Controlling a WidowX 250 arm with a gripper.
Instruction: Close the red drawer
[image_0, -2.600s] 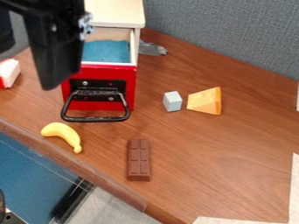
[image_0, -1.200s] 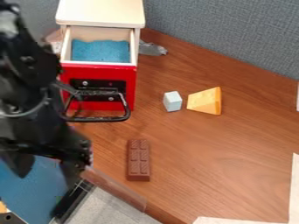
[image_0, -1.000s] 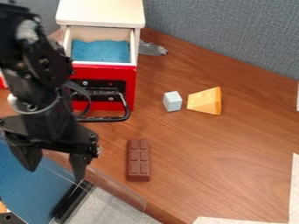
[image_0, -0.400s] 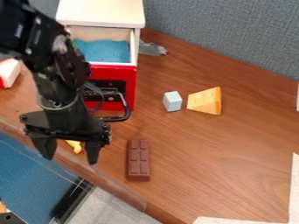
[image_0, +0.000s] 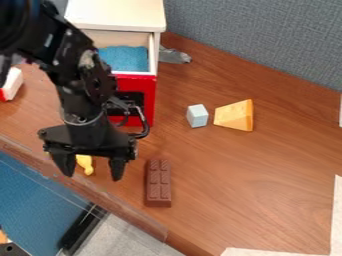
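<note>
At the left edge of the frame a red-and-white block (image_0: 11, 84) lies on the wooden table (image_0: 267, 165), out to the side where a straight push on the drawer should pass it by. The black arm (image_0: 79, 82) comes in from the upper left and slants down across the drawer's near face, so that the gripper (image_0: 93, 175) hangs left of centre, fingers spread and grasping nothing. That spot, on the handle side of the drawer, looks chosen so the arm can push the front back in; with closing the aim, a grip seems unnecessary. Between the fingers a bit of the yellow banana (image_0: 85, 163) shows; how near it is in height I cannot tell, so a low sweep might nudge it. Toward the upper left, the red drawer (image_0: 148, 84) juts out under the pale cabinet top (image_0: 117, 14), open enough to bare its blue lining (image_0: 127, 58); it probably needs a push toward the top of the frame. Its black handle (image_0: 146, 129) sticks out ahead of the front and may take the contact first. The chocolate bar (image_0: 158, 183), below and right of the handle, a grey item (image_0: 174, 56) beside the cabinet, then the pale cube (image_0: 197, 115) and cheese wedge (image_0: 235, 115) near the middle right all sit aside from the likely push line.
</note>
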